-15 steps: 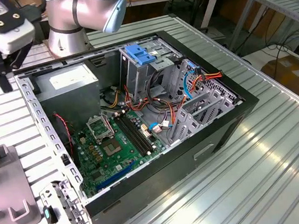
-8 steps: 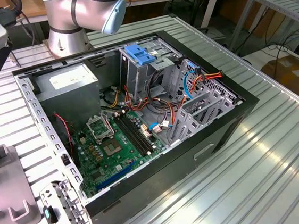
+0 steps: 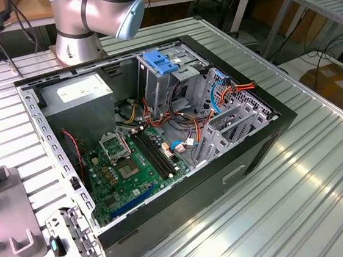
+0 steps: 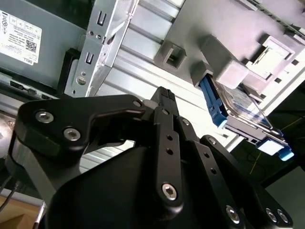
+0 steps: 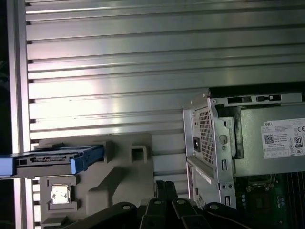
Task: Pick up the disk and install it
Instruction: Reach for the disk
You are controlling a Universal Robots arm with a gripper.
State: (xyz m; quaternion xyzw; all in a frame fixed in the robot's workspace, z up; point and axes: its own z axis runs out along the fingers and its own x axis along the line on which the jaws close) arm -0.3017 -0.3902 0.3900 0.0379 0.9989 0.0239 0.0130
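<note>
At the exterior view's left, a grey moulded plastic holder (image 3: 8, 213) sits on the ribbed aluminium desk (image 3: 300, 188). In both wrist views the disk (image 5: 47, 160) (image 4: 240, 112), a thin dark metal hard drive, stands on edge in one of the holder's slots, on the side away from the computer case. The drive's upper edge runs parallel to the desk's ribs, and a blue plastic rail caps each end of that edge. Whether its long axis lies along that edge or goes down into the holder, I cannot tell. The black linkage end effector (image 4: 163, 93) (image 5: 166, 188) hangs above the desk near the gap between holder and case, drawn closed with nothing in its grip and clear of the drive. Further right lies the open black computer case (image 3: 265, 143), with its green motherboard (image 3: 133, 169), grey power-supply box (image 3: 76, 95) and blue slotted bracket (image 3: 161, 62).
</note>
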